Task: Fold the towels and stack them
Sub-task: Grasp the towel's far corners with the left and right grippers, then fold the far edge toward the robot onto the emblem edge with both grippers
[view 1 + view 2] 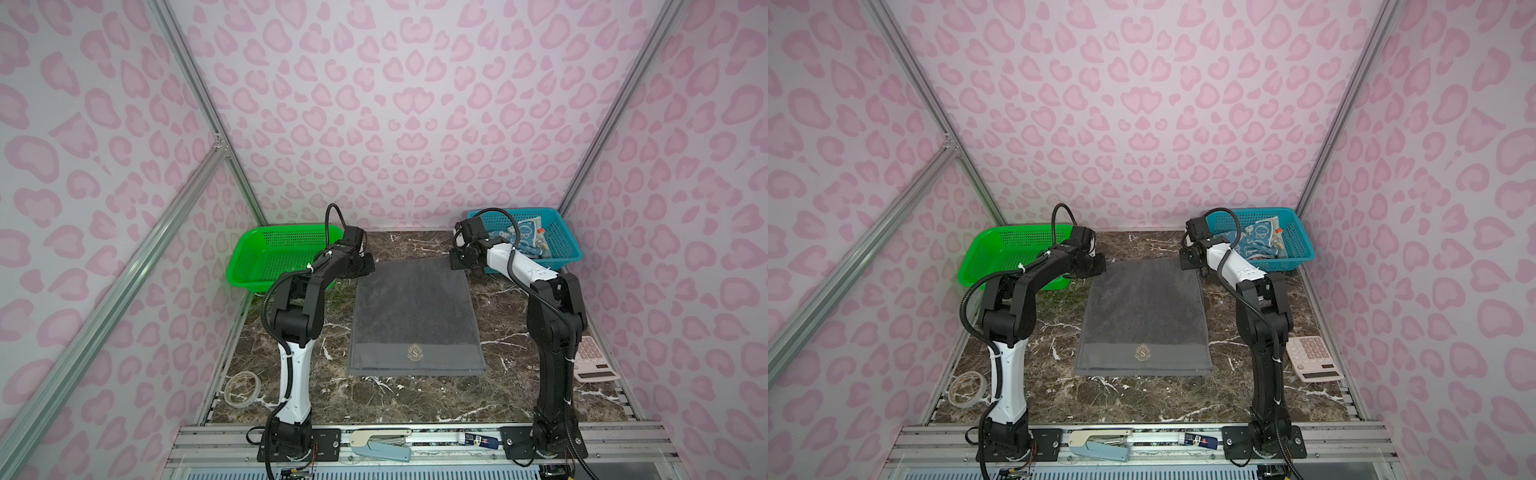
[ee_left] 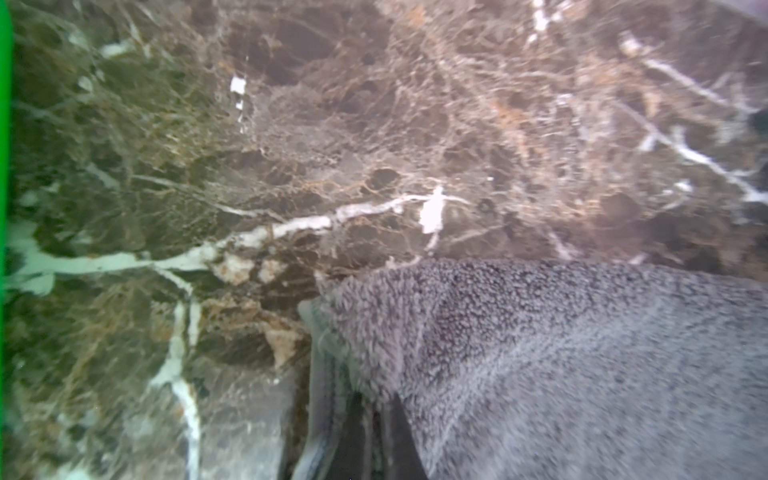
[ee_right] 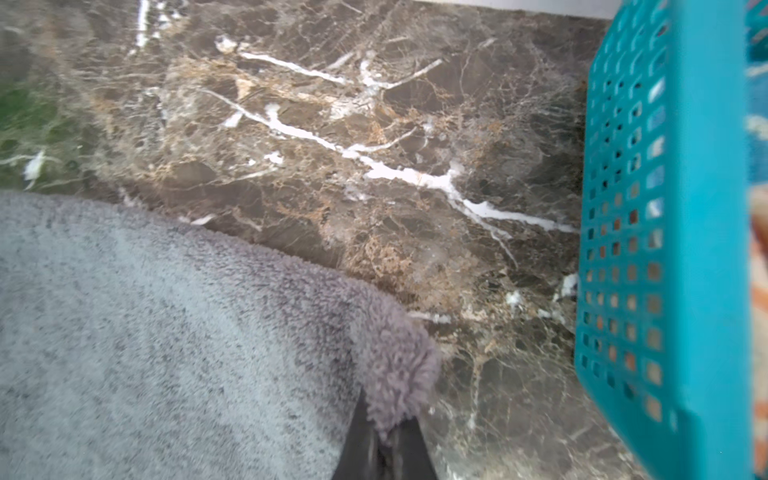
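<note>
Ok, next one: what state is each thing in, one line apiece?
grey towel: flat on table, far corners pinched.
left gripper: jaws shut on grey towel's corner.
right gripper: jaws shut on its other far corner.
green basket: upright, empty.
teal basket: upright, holding two towels.
blue towel: crumpled in teal basket.
orange towel: crumpled beside it, mostly hidden.

Grey towel (image 1: 415,316) far corners: hidden in both top views.
Orange-cream towel (image 1: 1276,237): mostly buried in teal basket (image 1: 1299,243).
Left gripper (image 2: 361,422): blurred, cropped at picture's edge.

Stereo pair overhead from front, wrist cameras close (sharing grey towel (image 2: 561,365))
</note>
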Robot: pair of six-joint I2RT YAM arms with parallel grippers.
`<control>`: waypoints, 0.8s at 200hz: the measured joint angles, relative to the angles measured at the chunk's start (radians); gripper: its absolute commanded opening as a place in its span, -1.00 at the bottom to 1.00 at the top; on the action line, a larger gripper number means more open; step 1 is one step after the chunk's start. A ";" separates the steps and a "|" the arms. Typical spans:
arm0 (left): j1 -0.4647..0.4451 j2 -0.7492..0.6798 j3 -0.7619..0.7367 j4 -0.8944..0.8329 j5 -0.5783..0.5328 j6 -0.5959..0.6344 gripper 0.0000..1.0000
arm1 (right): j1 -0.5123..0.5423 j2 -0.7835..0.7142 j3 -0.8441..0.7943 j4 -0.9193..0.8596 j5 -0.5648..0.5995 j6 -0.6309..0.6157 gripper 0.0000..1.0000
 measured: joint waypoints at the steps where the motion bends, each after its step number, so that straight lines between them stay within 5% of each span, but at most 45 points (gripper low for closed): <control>1: 0.000 -0.002 -0.001 0.000 0.000 0.000 -0.93 | 0.000 -0.004 -0.006 0.003 -0.001 -0.002 -1.00; 67: -0.004 -0.229 -0.106 0.069 0.070 0.000 -0.93 | 0.000 -0.148 -0.180 0.085 -0.045 -0.050 -1.00; 160: -0.003 -0.509 -0.460 0.145 0.148 0.010 -0.93 | 0.024 -0.420 -0.486 0.168 -0.115 -0.053 -1.00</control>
